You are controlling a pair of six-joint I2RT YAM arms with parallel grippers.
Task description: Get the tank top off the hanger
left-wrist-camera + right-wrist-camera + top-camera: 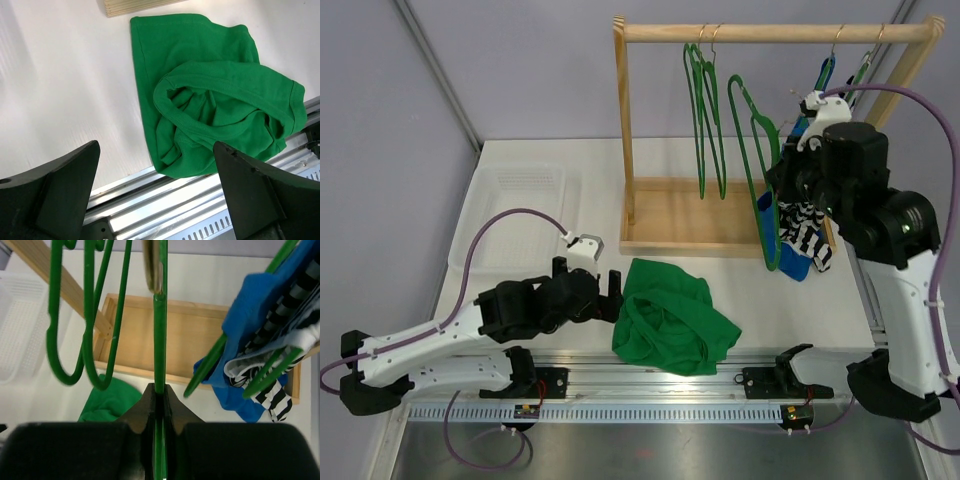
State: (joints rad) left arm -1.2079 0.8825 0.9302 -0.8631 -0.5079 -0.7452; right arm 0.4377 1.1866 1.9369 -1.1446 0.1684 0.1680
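The green tank top [672,320] lies crumpled on the white table [582,152] at the lower centre of the top view. It is on no hanger, and its near edge reaches the aluminium rail [660,385] at the table's front. In the left wrist view it fills the upper right, with one ribbed opening facing up.

Just left of it, the left gripper [611,291] is held well above the table with its fingers spread and nothing between them.

At the right of the frame, the right gripper [160,402] is clamped on the thin bar of a bare green hanger [160,340] in front of the wooden rack [770,32]. Two more empty green hangers [705,120] hang from the rail to its left. To its right are a blue garment [250,305] and a black-and-white striped one [280,400], both on hangers.

A white plastic basket [520,190] sits at the left edge of the table.
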